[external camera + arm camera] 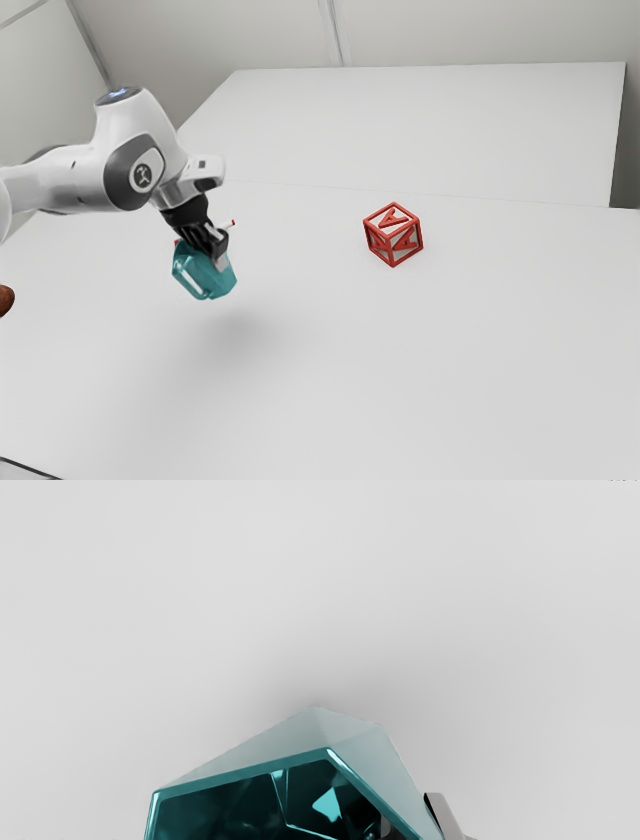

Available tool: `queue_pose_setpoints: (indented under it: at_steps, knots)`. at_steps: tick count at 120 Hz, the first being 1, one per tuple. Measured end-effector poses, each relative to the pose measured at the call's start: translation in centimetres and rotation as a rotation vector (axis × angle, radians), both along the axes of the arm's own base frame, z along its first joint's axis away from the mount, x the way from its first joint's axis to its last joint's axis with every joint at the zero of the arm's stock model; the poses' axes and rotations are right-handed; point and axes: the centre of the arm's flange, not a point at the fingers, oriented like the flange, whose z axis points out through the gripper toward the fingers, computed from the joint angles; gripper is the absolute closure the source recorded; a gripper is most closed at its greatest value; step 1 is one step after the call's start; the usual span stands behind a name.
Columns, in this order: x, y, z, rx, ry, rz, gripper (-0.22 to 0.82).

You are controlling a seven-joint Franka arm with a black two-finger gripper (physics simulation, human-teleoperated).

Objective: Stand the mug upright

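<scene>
In the exterior view the gripper (217, 250) is at the upper part of a teal, faceted mug (204, 276), which hangs tilted above the white table (420, 370) with a soft shadow below it. The wrist view has the mug (370, 760) with its many-sided opening turned toward the camera. There the gripper (414, 823) pinches the mug's wall, one finger outside it and the other showing inside the opening. The mug's handle cannot be made out.
A red-framed letter cube (393, 235) rests on the table toward the exterior view's right of the mug. Small red parts of something show behind the gripper. A brown rounded object (6, 300) is at the exterior view's left edge.
</scene>
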Motion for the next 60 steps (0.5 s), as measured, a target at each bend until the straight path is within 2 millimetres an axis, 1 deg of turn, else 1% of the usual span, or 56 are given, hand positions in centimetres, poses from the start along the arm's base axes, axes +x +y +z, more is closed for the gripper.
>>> queue_pose_setpoints:
  at_steps: [24, 45, 60]
  knots:
    - [-0.8, -0.6, -2.3, 0.017, -0.027, 0.069, 0.78]
    - [-0.9, -1.2, -3.6, 0.028, -0.054, 0.116, 0.78]
    - [-1.2, -1.2, -4.9, 0.030, -0.054, 0.154, 0.78]
